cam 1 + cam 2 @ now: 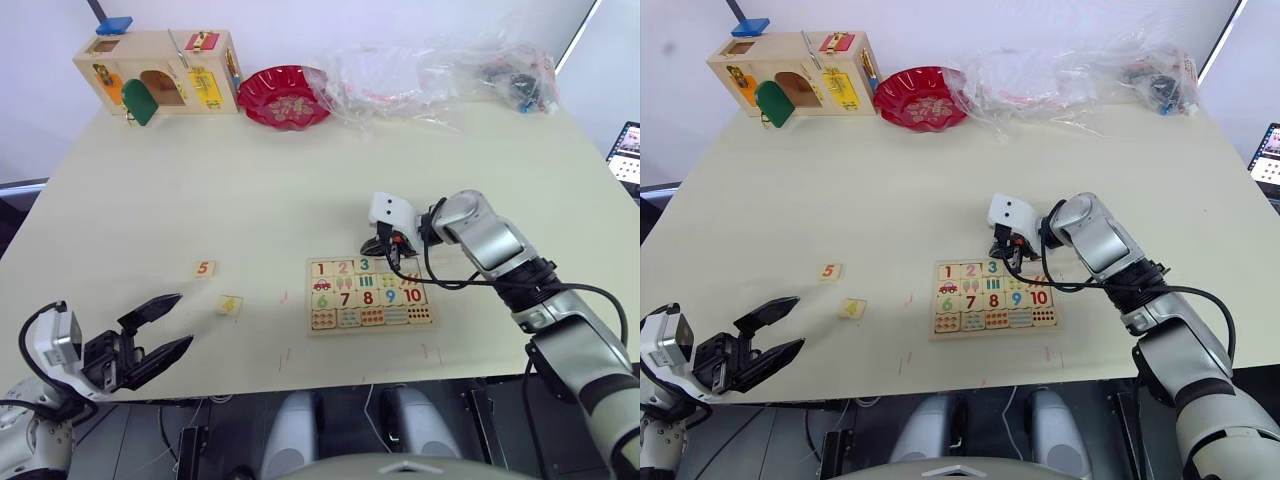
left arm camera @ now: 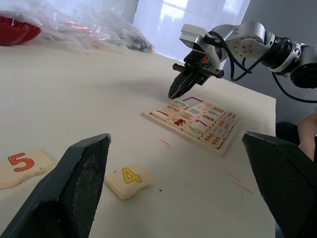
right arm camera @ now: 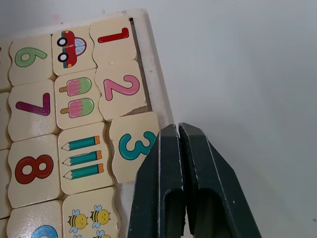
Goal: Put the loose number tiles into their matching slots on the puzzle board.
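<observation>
Head views first: pale-wood rectangular puzzle board [image 1: 368, 294] with a raised rim lies on the cream table [image 1: 250, 190], at about four o'clock from the table's middle. Its top row carries the red 1 tile [image 1: 320, 268], pink 2 tile [image 1: 342, 267] and green 3 tile [image 1: 364, 265]. The right gripper [image 1: 391, 252] hangs at the board's twelve o'clock edge, black fingers pressed together with nothing between them. Well apart, at nine o'clock from the board, lie the square pale-wood tile with an orange-red 5 [image 1: 204, 268] and the yellow 4 tile [image 1: 230, 305]. The left gripper [image 1: 170, 333] hovers at seven o'clock from them, jaws spread wide and empty. At the far edge stand a wooden latch box with coloured doors [image 1: 160, 72], a red bowl [image 1: 283, 96] and crumpled clear plastic bags [image 1: 440, 65].

Left wrist view: the 4 tile rests flat between the widely parted fingers [image 2: 74, 183], the 5 tile outside the left one, untouched.

Right wrist view: the 3 tile sits slightly tilted over the board's rim, just beside the closed fingertips [image 3: 177, 136].
</observation>
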Controlling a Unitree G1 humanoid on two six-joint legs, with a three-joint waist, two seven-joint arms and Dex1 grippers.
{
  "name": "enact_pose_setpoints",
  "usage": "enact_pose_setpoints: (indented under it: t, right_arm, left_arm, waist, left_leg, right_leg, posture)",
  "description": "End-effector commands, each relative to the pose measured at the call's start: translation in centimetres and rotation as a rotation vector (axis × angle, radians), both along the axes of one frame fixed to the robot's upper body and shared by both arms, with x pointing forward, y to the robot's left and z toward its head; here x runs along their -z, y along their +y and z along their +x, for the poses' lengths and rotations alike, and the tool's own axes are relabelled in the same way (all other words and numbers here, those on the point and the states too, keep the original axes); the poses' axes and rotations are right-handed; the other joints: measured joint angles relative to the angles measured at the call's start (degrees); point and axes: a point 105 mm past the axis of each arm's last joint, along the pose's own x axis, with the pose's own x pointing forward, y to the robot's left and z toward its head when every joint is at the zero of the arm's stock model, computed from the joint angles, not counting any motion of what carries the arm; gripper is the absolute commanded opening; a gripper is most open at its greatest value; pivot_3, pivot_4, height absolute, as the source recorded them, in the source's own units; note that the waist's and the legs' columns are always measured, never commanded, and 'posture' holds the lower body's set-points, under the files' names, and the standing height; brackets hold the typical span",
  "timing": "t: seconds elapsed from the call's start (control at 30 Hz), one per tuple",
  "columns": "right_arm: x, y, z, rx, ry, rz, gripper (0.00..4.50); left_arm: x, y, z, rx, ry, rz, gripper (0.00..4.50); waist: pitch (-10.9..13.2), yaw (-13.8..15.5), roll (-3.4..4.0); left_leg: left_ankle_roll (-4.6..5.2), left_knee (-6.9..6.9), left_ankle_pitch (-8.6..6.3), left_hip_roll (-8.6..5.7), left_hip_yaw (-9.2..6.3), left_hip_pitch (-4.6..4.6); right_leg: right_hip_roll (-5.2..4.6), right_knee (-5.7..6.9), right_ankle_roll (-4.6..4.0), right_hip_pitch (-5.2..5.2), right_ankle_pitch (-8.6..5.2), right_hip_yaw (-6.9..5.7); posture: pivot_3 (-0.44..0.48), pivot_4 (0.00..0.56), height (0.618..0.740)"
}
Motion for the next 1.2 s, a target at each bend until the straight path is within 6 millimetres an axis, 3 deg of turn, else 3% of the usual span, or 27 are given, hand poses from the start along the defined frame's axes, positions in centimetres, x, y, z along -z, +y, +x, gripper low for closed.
enact_pose_setpoints:
  t: [0.03,0.67,0.73,0.83,0.93,1.17,1.2]
  right_arm:
    - [-0.6,0.2,-0.1,-0.025,-0.021,0.003,0.07]
    - [-0.6,0.1,-0.8,-0.043,-0.023,0.009,0.07]
    - [-2.1,-0.1,-0.1,0.013,-0.093,0.110,0.07]
    - [-4.9,-0.3,-1.5,-0.003,-0.155,0.320,0.07]
    - [-7.1,-1.4,-3.0,0.026,-0.222,0.523,0.07]
    - [-7.1,-6.6,-6.8,0.148,-0.188,0.675,0.07]
    - [-6.7,-7.7,-7.2,0.188,-0.176,0.686,0.57]
  left_arm:
    - [-0.8,0.3,-0.3,0.017,-0.034,0.019,4.50]
    - [-1.1,-0.3,-0.1,0.037,-0.043,0.015,4.50]
    - [-1.4,-0.7,0.1,0.039,-0.048,0.010,4.50]
    - [-1.9,-0.8,0.6,0.001,-0.042,-0.011,4.50]
    - [-1.9,-0.8,1.2,-0.065,-0.016,-0.019,4.50]
    - [-1.7,-0.8,1.7,-0.160,0.008,0.016,4.50]
    - [-1.5,-0.5,1.5,-0.169,0.015,0.025,4.50]
  waist:
    - [0.0,0.0,0.00]
    - [0.0,0.0,0.00]
    - [0.0,0.1,-0.02]
    - [0.0,0.3,-0.02]
    - [0.0,0.5,-0.03]
    - [0.0,0.6,-0.04]
    - [0.0,0.7,-0.06]
  left_leg:
    - [0.00,0.00,0.00,0.00,0.00,0.00]
    - [0.00,0.00,0.00,0.00,0.00,0.01]
    - [0.00,0.00,0.00,0.00,0.00,0.00]
    - [0.00,0.01,0.00,0.02,-0.01,-0.03]
    - [0.00,-0.01,0.00,0.05,-0.07,-0.05]
    - [0.00,0.04,0.00,0.06,-0.07,0.09]
    - [0.00,0.04,0.00,0.05,-0.05,0.08]
  right_leg:
    - [0.00,0.00,0.00,0.00,0.00,0.00]
    - [0.01,0.00,0.00,0.00,0.00,0.00]
    - [0.00,0.00,0.00,0.00,0.00,0.00]
    - [-0.02,-0.01,0.00,0.02,0.00,-0.05]
    - [-0.02,-0.03,0.01,0.05,0.00,-0.08]
    - [-0.02,-0.04,0.02,0.23,0.00,-0.10]
    - [-0.03,-0.03,0.03,0.21,0.00,-0.06]
  posture:
    - [0.000,0.150,0.740]
    - [0.000,0.150,0.740]
    - [0.000,0.150,0.740]
    - [0.000,0.150,0.740]
    - [0.000,0.150,0.740]
    - [0.000,0.150,0.740]
    - [0.000,0.150,0.740]
